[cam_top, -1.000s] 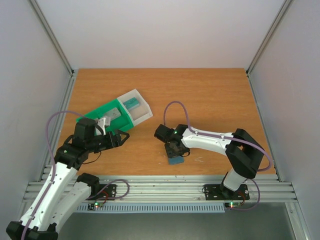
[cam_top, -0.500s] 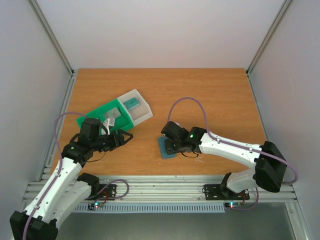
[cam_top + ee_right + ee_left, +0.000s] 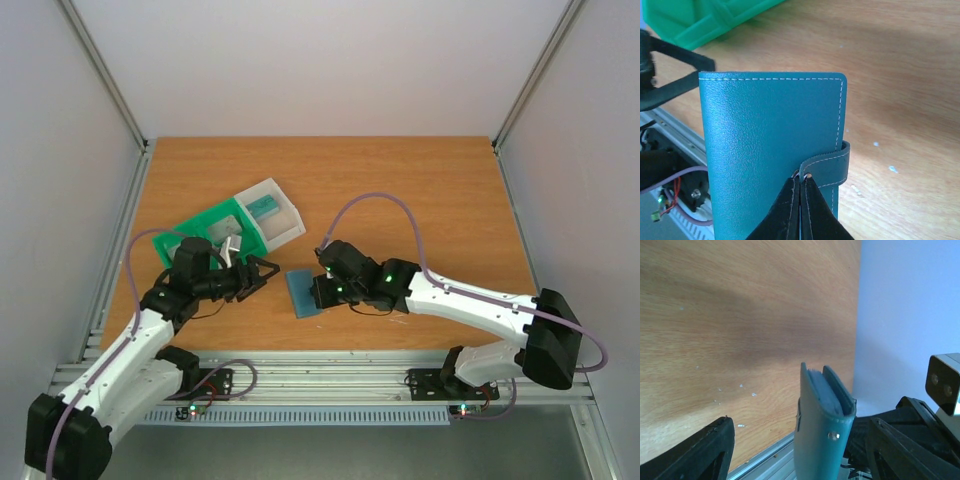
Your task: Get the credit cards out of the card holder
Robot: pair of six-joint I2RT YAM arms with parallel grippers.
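Observation:
The card holder [image 3: 302, 291] is a closed slate-blue wallet, held off the table between the two arms. My right gripper [image 3: 322, 291] is shut on its side tab [image 3: 832, 165], pinching the snap end, in the right wrist view [image 3: 801, 179]. My left gripper [image 3: 264, 271] is open just left of the wallet. In the left wrist view the wallet [image 3: 821, 435] stands edge-on between my spread left fingers [image 3: 700, 452], touching neither. My left gripper [image 3: 800, 452] holds nothing. The credit cards are hidden; only pale inner layers show in the wallet's fold.
A green-and-clear compartment tray [image 3: 205, 222] lies at the left, behind my left arm, with a teal card [image 3: 263, 205] in its clear end. The table's metal front rail [image 3: 320, 375] runs just behind the arm bases.
My right gripper has carried the wallet left and away from the front edge, toward the left gripper. My left arm has reached right toward it.

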